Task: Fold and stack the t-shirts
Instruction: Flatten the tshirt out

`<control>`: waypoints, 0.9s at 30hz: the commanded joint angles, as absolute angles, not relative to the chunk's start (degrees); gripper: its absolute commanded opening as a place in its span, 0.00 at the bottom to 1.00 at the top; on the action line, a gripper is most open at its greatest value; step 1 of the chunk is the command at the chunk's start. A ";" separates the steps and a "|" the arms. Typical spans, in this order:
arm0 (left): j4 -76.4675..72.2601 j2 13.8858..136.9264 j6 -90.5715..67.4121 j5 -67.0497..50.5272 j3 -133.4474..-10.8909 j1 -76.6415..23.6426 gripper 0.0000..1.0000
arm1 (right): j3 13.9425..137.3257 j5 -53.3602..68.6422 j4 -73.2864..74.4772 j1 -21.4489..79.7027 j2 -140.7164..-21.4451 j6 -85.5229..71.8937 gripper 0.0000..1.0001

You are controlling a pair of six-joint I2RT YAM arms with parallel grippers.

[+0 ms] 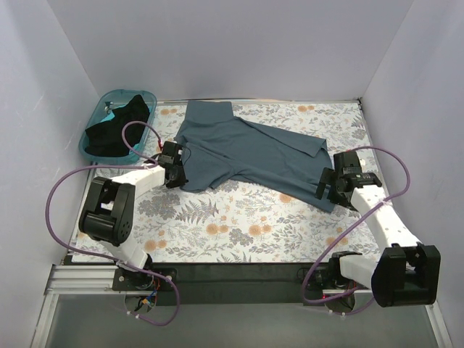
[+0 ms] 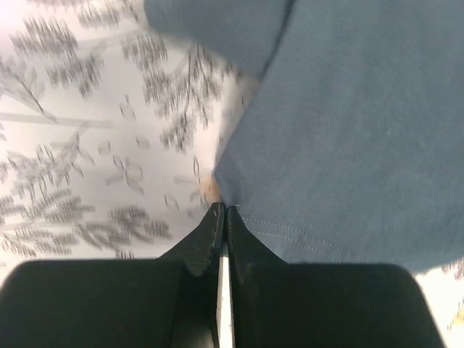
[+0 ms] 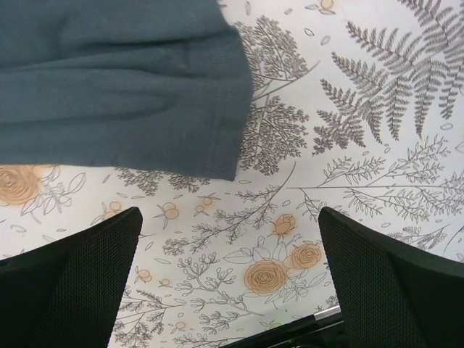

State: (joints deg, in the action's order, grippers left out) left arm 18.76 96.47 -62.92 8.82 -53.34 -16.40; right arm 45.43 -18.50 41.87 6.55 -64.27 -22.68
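Just beyond right gripper (image 3: pixel 230 214): t-shirt (image 3: pixel 116 80) hem (left gripper (image 2: pixel 222 209) at edge).

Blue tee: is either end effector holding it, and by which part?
The left end effector is shut at a hemmed corner of the tee, apparently pinching it; the right end effector is open, holding nothing.

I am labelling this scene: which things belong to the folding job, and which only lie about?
For the job: blue-grey t-shirt; black t-shirt; left gripper; right gripper.
Lying about: teal basket; floral tablecloth.
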 commanded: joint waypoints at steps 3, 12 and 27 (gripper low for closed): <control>23.73 90.37 -63.54 6.42 -48.35 -17.14 0.00 | 43.07 -18.89 40.61 2.29 -67.49 -25.58 0.87; 23.47 86.40 -63.54 8.34 -48.34 -17.14 0.00 | 41.31 -14.08 33.85 -1.05 -71.18 -25.05 0.51; 23.47 86.22 -63.46 8.53 -48.43 -17.14 0.00 | 38.41 -8.87 28.21 -0.53 -79.71 -27.25 0.48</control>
State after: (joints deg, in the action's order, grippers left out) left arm 22.94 88.42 -63.33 7.88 -48.69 -17.02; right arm 39.48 -10.09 30.15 -0.75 -78.08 -25.74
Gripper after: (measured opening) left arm 0.018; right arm 0.474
